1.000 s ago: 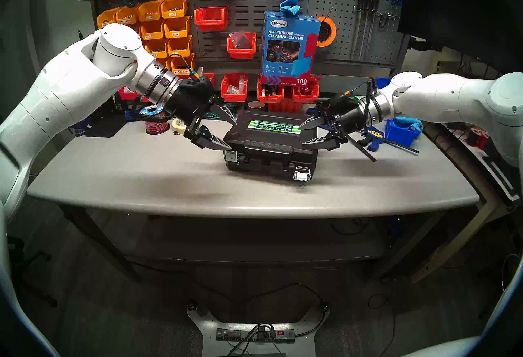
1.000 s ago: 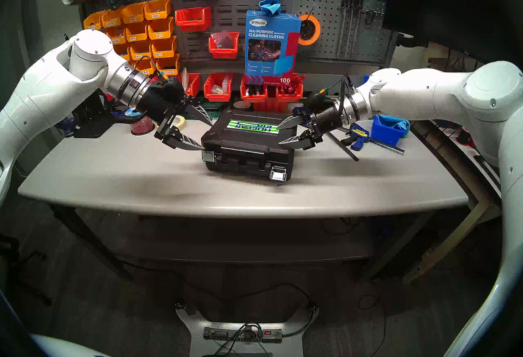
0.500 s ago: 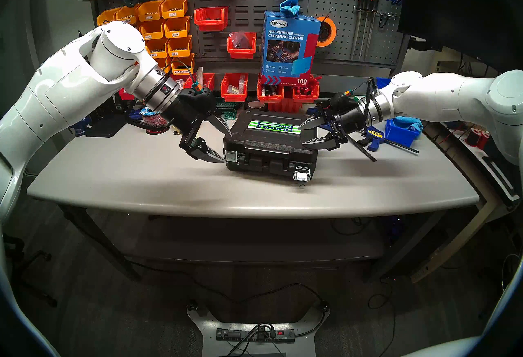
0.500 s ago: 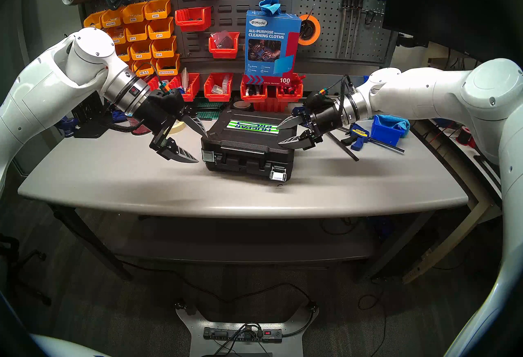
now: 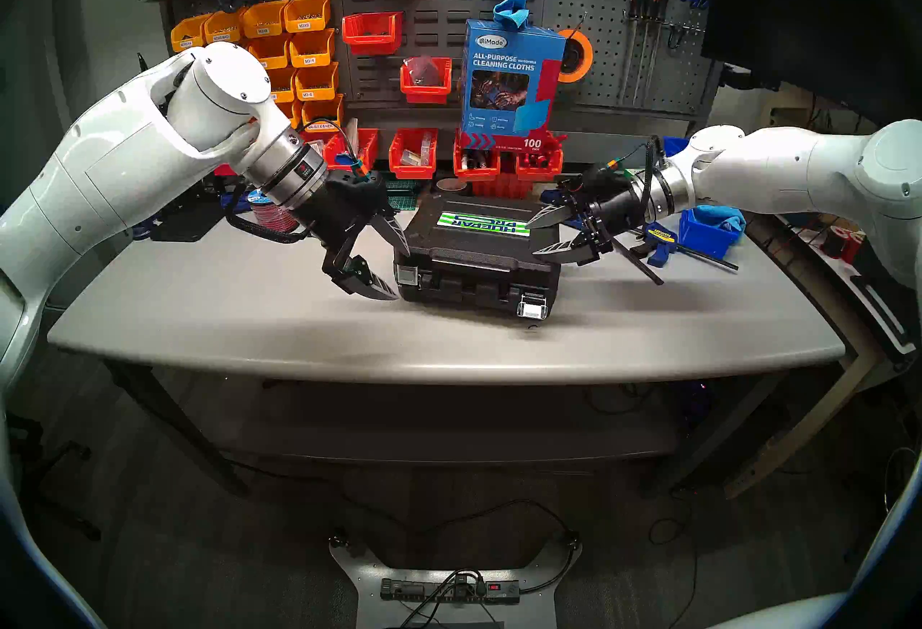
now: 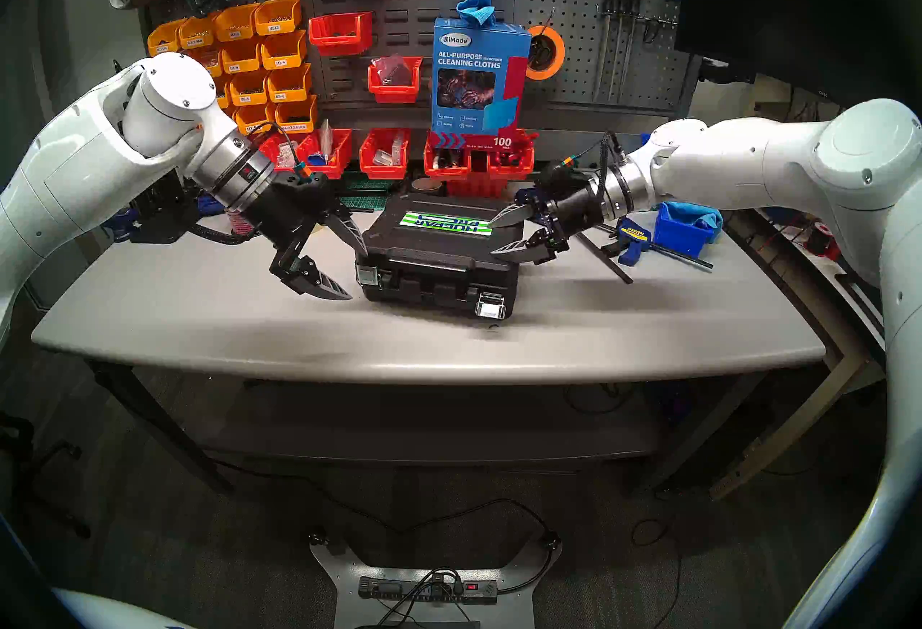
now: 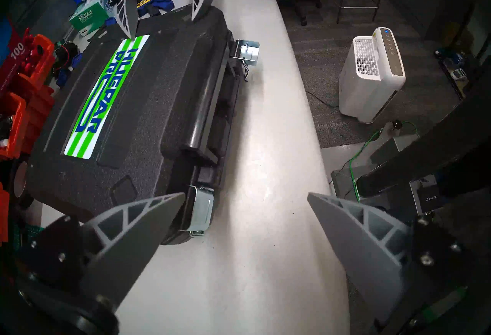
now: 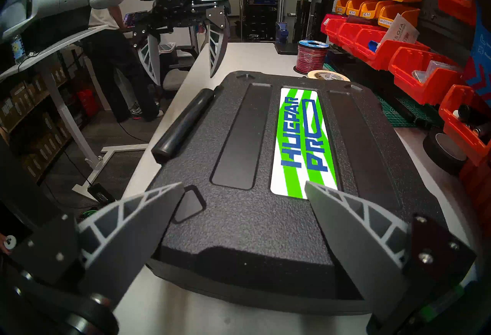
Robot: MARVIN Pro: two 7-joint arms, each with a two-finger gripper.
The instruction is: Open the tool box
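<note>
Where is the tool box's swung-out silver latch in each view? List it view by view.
Head stereo left: swung-out latch, at the tool box front's lower right corner.
Head stereo right: same corner.
Left wrist: upper middle, jutting from the box.
Right wrist: not in it; the front face is hidden.
Shared landmark: striped label.

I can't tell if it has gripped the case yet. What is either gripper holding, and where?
Nothing. The left gripper and the right gripper are both open beside the tool box.
</note>
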